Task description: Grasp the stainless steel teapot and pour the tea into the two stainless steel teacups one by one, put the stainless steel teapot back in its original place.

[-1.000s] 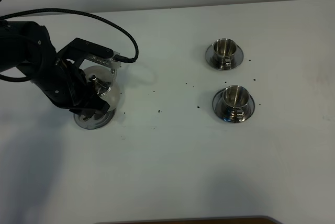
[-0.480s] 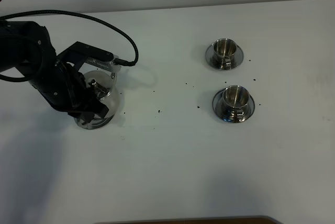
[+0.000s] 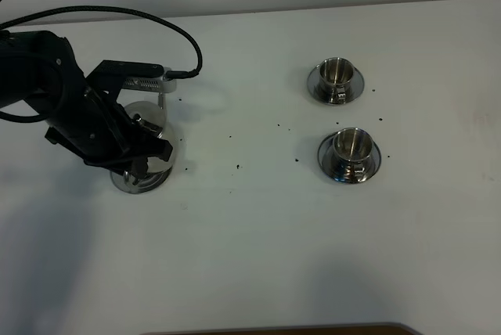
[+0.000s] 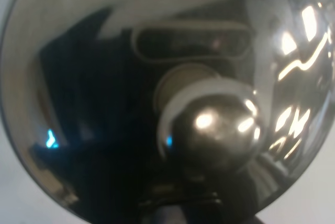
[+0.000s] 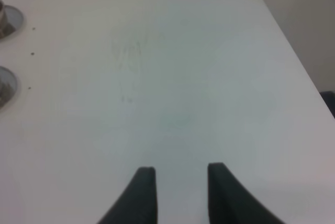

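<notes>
White table (image 3: 258, 233), teapot (image 4: 209, 51) lid fills wrist view, left tool (image 3: 145, 156) unclear, right tool (image 5: 177, 170) apart

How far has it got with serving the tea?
Only the lift looks done: the teapot is held up over its base disc, and I can make out no tea in the far teacup or near teacup. In hand: the left arm holds the teapot. Left: both pours, returning it. The right gripper is open, holding nothing.

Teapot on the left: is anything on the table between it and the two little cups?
No. Between the teapot and the far teacup or the near teacup lies only white table with tiny dark specks.
</notes>
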